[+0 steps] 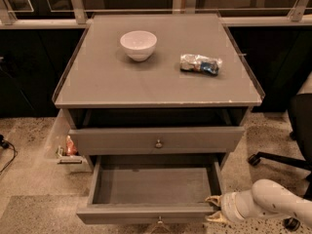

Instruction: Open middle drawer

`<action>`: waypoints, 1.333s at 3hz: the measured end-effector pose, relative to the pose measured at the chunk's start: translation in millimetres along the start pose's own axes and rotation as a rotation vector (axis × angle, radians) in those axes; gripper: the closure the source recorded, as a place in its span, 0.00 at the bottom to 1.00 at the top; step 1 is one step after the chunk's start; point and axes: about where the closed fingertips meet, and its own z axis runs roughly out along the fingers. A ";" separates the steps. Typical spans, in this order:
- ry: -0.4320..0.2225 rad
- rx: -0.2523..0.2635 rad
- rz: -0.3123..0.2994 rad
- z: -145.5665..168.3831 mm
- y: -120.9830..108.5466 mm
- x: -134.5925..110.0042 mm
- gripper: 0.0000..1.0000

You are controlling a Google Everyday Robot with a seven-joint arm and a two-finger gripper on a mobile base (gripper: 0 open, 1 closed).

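The middle drawer is pulled far out of the grey cabinet. Its inside is bare, and its small round knob shows at the front's lower edge. My gripper is at the right end of that drawer's front panel, on a white arm coming in from the lower right. Its two yellowish fingertips are spread apart, one behind the panel's end and one in front of it. The drawer above, with its knob, stands slightly out of the cabinet. The lowest drawer is hidden under the open one.
On the cabinet top stand a white bowl and a crumpled snack bag. A black office chair with wheeled legs is at the right. A small rack with a red item sits on the floor at the left.
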 end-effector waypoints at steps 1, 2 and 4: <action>0.000 0.000 0.000 -0.6 -2.1 -0.1 1.00; 0.000 0.000 0.000 -0.5 -2.1 -0.2 0.81; 0.000 0.000 0.000 -0.5 -2.1 -0.2 0.35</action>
